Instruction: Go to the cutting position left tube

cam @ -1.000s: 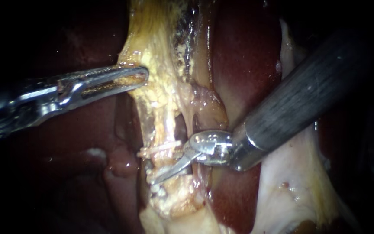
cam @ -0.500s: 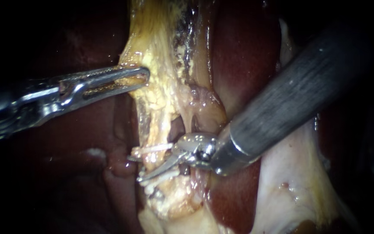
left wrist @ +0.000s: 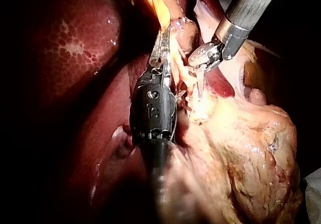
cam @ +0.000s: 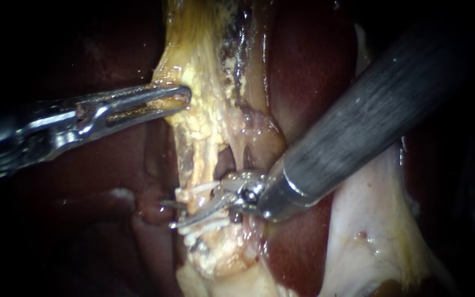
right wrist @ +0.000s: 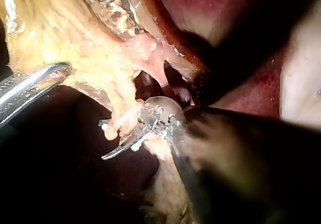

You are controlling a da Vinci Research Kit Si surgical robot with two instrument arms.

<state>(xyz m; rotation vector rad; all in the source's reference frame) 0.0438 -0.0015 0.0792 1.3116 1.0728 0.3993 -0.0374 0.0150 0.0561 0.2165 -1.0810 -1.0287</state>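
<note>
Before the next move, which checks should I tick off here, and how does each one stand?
1. Grip: the left instrument has its jaws shut on the yellow tissue, which looks stretched: ok.
2. The right instrument has its jaws open: ok.
3. The left tube lies between those open jaws: ok.
4. The jaws sit between the upper clip and the lower clip: ok.
5. The far jaw tip is clear of the liver behind: cannot tell.

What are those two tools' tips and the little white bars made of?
Left instrument, gripping yellow tissue, and right instrument: tips likely polished metal, bright silvery glints. Right shaft: dark, matte, streaked; material unclear. Clips: probably white plastic, pale and dull.
</note>
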